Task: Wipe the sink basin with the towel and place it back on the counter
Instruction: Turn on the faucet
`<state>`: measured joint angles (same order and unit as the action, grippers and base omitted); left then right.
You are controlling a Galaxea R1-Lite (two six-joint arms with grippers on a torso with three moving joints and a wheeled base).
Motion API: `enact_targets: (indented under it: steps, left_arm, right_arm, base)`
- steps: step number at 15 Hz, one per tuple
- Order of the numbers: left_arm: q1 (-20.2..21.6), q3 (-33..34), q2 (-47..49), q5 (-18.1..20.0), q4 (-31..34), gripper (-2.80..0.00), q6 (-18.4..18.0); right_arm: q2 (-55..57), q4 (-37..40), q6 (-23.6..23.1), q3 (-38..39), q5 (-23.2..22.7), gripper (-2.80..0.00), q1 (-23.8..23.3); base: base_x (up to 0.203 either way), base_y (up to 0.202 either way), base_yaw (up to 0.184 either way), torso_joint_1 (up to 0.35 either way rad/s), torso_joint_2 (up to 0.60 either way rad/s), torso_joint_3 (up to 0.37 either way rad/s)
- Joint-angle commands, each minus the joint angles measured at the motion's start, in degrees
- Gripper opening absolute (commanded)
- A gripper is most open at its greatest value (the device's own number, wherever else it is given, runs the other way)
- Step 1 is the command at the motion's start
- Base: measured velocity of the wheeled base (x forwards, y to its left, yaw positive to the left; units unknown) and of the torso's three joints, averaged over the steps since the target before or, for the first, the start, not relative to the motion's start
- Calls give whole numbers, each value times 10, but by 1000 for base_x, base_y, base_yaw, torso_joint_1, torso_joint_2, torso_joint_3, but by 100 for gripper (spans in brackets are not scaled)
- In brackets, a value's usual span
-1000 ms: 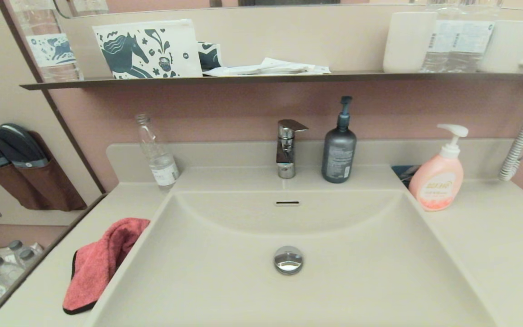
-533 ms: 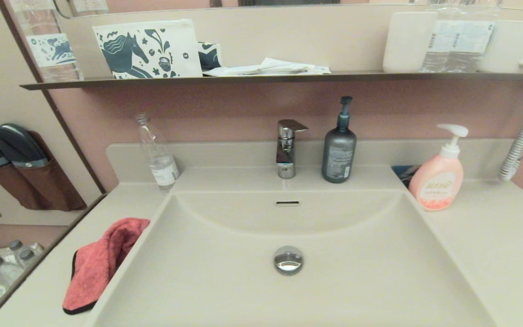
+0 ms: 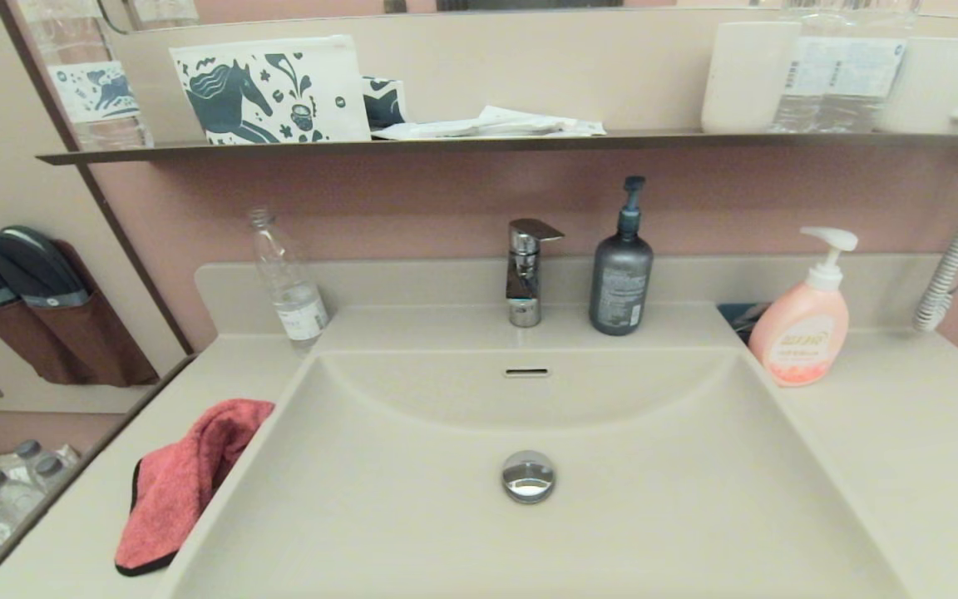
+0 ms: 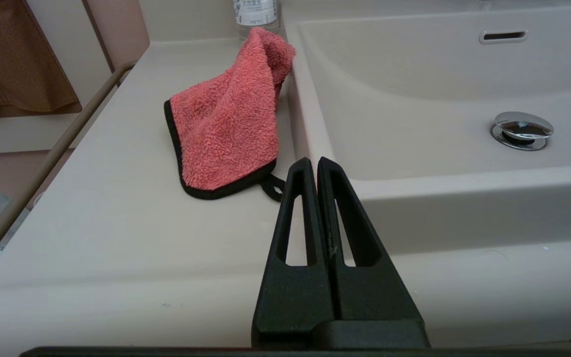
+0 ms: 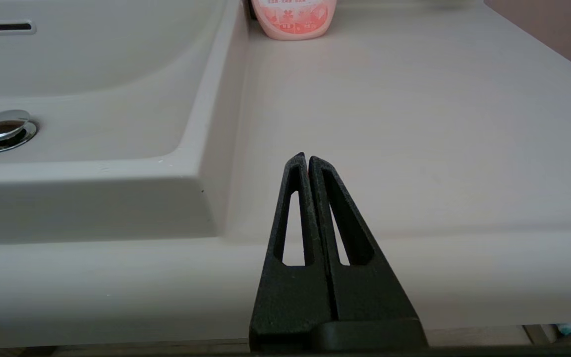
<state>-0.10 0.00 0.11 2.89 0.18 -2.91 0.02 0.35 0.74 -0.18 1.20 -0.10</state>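
Observation:
The coral-red towel [image 3: 180,487] [image 4: 226,124] with black trim lies crumpled on the counter [image 3: 71,532] left of the sink basin [image 3: 654,466], its far end against the basin's left rim. The basin holds only its chrome drain plug [image 3: 528,476] and overflow slot [image 3: 526,372]. My left gripper [image 4: 314,161] is shut and empty, held off the counter's front edge, short of the towel's black loop. My right gripper [image 5: 305,157] is shut and empty too, before the counter's right part. Neither arm shows in the head view.
Along the back stand a clear bottle [image 3: 289,287], a chrome faucet [image 3: 526,270], a dark pump bottle [image 3: 621,270] and a pink soap bottle [image 3: 803,324]. A dark wall shelf [image 3: 479,143] above carries cups and pouches. A coiled cord [image 3: 957,258] hangs at right.

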Motion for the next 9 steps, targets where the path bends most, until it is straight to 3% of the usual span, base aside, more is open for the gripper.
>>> enact_targets:
  steps: [1,9]
  left_arm:
    - [0,0,0,0,0,-280,0]
    - [0,0,0,0,0,-280,0]
  right_arm:
    - [0,0,-1,-3,0,-280,0]
    - [59,11,-6,-81,-3,-280,0]
  base:
    - [0,0,0,0,0,0]
    - [0,0,0,0,0,0]
